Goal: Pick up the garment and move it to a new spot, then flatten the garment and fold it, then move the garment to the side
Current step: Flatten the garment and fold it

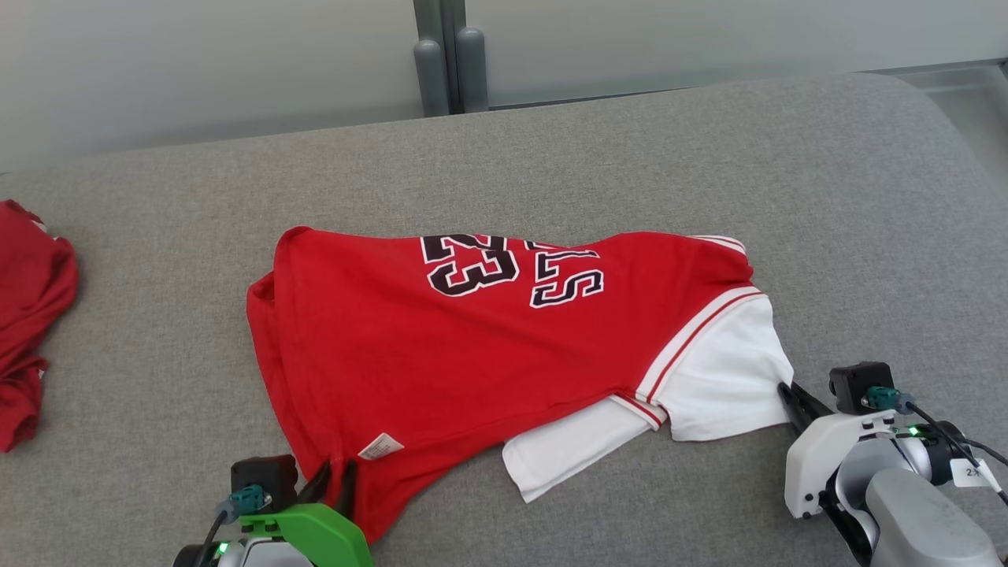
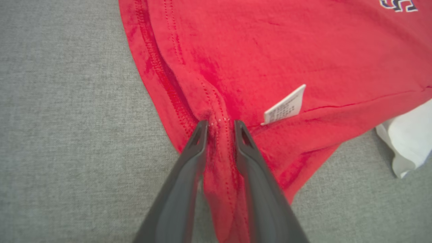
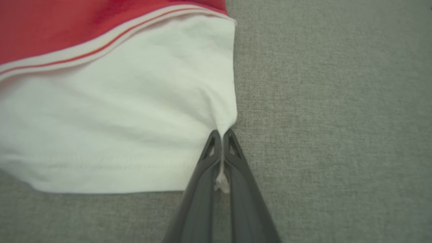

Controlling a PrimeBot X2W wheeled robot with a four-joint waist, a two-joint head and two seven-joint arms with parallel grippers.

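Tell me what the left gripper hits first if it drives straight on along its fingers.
The left gripper is closing on a bunched hem fold of the red garment, so it would plough straight into more of that fabric. The white care label sits right of that line, probably missed.

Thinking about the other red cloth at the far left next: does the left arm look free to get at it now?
Probably not yet: the left gripper is closing on the hem of the jersey. Once it lets go, the grey surface towards the red cloth has nothing in the way.
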